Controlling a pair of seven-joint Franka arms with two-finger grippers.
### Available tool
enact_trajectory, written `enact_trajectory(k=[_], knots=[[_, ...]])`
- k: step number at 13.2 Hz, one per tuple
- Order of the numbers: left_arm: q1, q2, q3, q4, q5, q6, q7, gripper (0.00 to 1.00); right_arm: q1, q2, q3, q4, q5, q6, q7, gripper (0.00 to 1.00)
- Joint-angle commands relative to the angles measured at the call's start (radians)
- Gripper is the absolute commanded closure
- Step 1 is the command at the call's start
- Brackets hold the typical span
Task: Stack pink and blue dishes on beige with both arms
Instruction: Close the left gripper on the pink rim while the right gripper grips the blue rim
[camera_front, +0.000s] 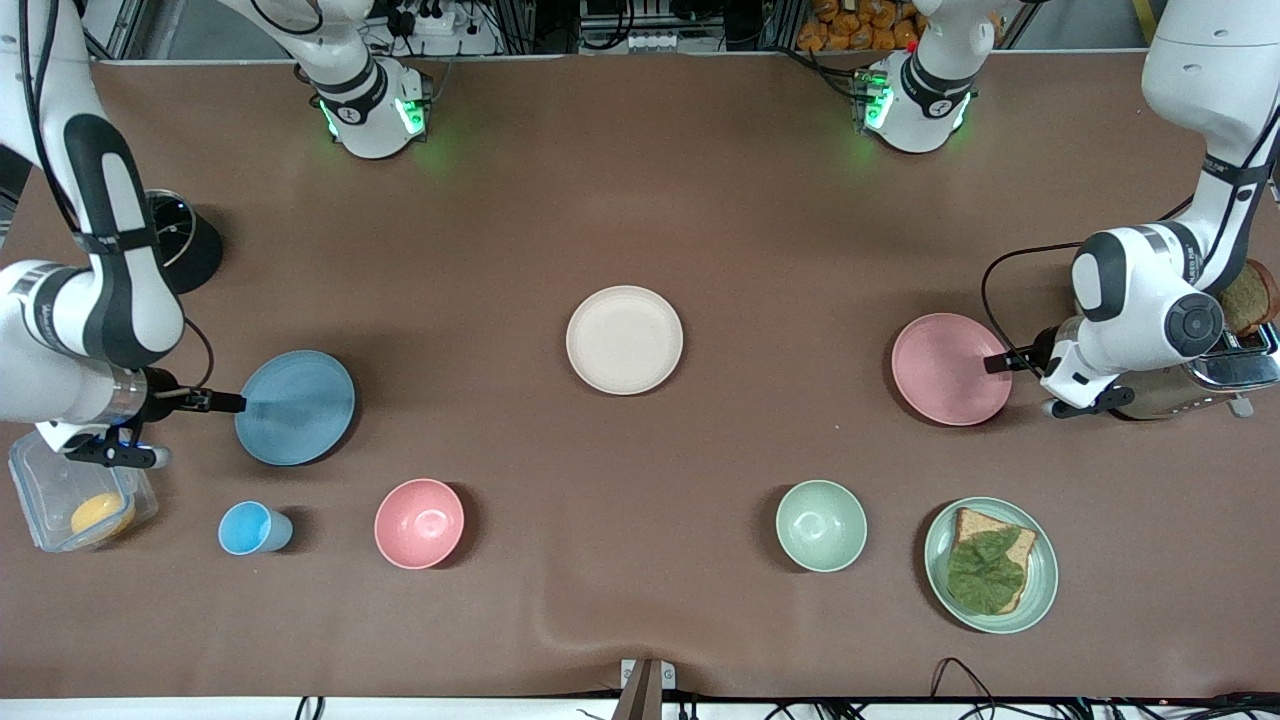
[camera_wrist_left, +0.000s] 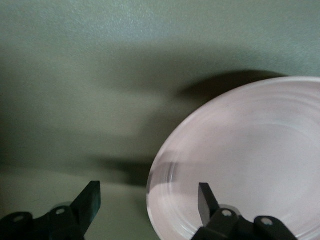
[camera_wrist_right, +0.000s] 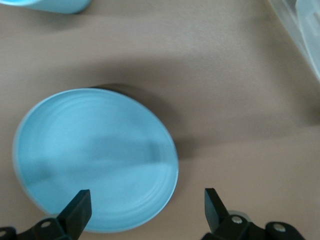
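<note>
The beige plate (camera_front: 624, 340) lies bare at the table's middle. The pale pink plate (camera_front: 950, 368) rests toward the left arm's end, and my left gripper (camera_front: 1004, 362) is at its rim. In the left wrist view the left gripper (camera_wrist_left: 148, 200) is open, with the pink plate's (camera_wrist_left: 245, 160) edge between its fingers (camera_wrist_left: 91, 199). The light blue plate (camera_front: 295, 407) lies toward the right arm's end, with my right gripper (camera_front: 216, 402) above its rim. The right gripper (camera_wrist_right: 146, 207) is open in its wrist view and is still well above the edge of the blue plate (camera_wrist_right: 95, 160).
Nearer the front camera stand a small blue cup (camera_front: 250, 528), a deep pink bowl (camera_front: 419, 523), a green bowl (camera_front: 821, 525) and a green plate (camera_front: 1040, 590) with a sandwich. A clear box (camera_front: 60, 490) sits beneath the right wrist. A toaster (camera_front: 1235, 372) stands by the left wrist.
</note>
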Motion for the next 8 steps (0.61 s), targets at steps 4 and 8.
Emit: enact_trajectory(k=[4, 8], knots=[[0.013, 0.019, -0.009, 0.009, -0.023, 0.008, 0.023, 0.7, -0.041, 0.1, 0.014, 0.016, 0.003, 0.055, -0.003, 0.0], [0.015, 0.019, -0.035, 0.009, -0.043, 0.008, 0.024, 1.0, -0.045, 0.112, 0.016, -0.002, 0.004, 0.063, -0.003, 0.0]])
